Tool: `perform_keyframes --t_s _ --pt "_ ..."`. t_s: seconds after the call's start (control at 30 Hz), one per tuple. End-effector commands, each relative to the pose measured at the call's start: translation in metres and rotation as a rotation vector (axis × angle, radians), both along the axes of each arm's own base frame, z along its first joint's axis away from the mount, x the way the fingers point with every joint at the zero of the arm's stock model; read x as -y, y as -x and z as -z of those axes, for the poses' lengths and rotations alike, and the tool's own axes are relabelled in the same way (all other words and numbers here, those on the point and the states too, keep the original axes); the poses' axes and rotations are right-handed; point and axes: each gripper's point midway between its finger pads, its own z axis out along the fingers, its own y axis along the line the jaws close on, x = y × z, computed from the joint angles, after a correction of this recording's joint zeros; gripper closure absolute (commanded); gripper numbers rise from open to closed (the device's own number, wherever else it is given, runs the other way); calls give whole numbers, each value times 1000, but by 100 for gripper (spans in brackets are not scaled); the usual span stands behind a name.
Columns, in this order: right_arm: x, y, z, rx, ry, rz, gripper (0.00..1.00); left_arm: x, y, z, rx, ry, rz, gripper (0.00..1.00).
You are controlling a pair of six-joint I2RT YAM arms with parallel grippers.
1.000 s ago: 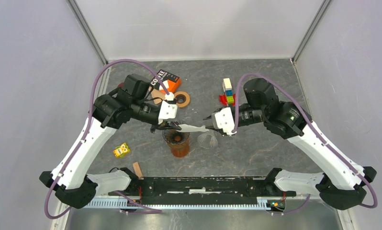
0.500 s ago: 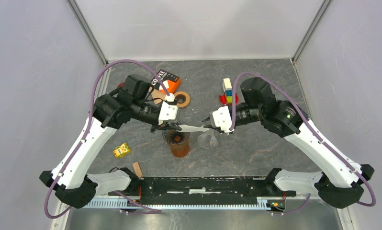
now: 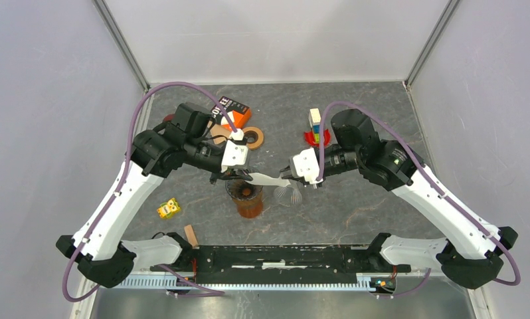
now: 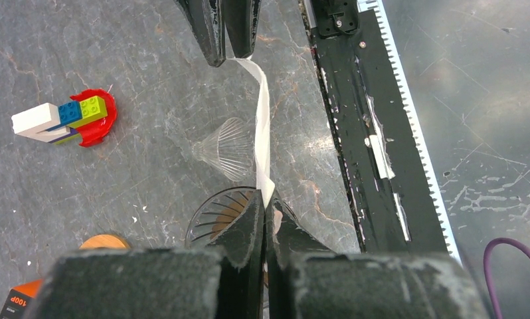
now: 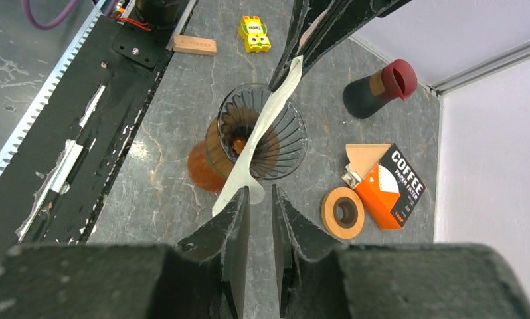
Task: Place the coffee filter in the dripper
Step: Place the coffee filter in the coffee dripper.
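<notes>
Two hands meet over the middle of the dark grey marbled bench [image 3: 375,206]. The left hand [image 3: 240,175] has its fingers pressed together, pinching one end of the white paper coffee filter [image 3: 265,178]. The right hand [image 3: 286,177] has its fingers a narrow gap apart, with the filter's other end at their tips. The right wrist view shows bench surface through that gap, so no pinch is recorded there.

The filter hangs in the air as a flattened strip between the two hands. Its left end is above the clear ribbed dripper [image 3: 244,189], and it is not seated in the dripper. The dripper stands upright on an amber glass vessel [image 3: 250,207], between the bench centre and the near edge.

A second clear ribbed cone [image 3: 287,195] lies on its side just right of the dripper, under the right hand.

Toward the far edge:
- An orange and black coffee filter box [image 3: 230,111] is left of centre.
- A brown tape roll [image 3: 253,137] lies just beside the box.
- A stack of coloured toy bricks on a red base [image 3: 315,126] is right of centre.

Toward the near left corner:
- A small yellow toy [image 3: 169,209].
- A small wooden block [image 3: 191,234], close to the near edge.
</notes>
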Motion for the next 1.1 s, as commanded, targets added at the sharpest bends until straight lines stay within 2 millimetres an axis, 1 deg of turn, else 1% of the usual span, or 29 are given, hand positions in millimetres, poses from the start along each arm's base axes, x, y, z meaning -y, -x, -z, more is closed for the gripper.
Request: perform_keyframes --t_s 0.0,0.2,0.4,0.47,0.6,0.67,0.73,0.9,0.97,1.07 --pt "-5 1 -7 2 -36 -21 76 2 -5 -7 67 14 19 98" --pt "-5 3 -6 -6 -36 -28 76 2 -8 -5 77 4 9 98" --pt "-7 2 -2 -18 -32 -29 77 2 -11 -7 89 3 6 98" --pt "-7 1 -5 -15 -37 -22 77 2 -11 -5 90 -1 6 98" --pt "-8 -7 -18 6 -63 24 77 2 -11 -4 89 -7 7 98" --pt "-9 -10 -22 5 -70 38 76 3 -11 -3 88 -7 10 98" --pt "-11 -12 -22 -4 -69 43 75 4 -11 -4 89 -7 12 98" --pt "-14 -10 -22 -28 -78 37 68 4 -11 -3 84 -13 10 98" --pt "-16 -11 -26 -38 -94 40 65 5 -12 -1 82 -17 8 98" --pt "-19 -10 -33 -55 -113 35 63 6 -13 -1 73 -16 -3 98"
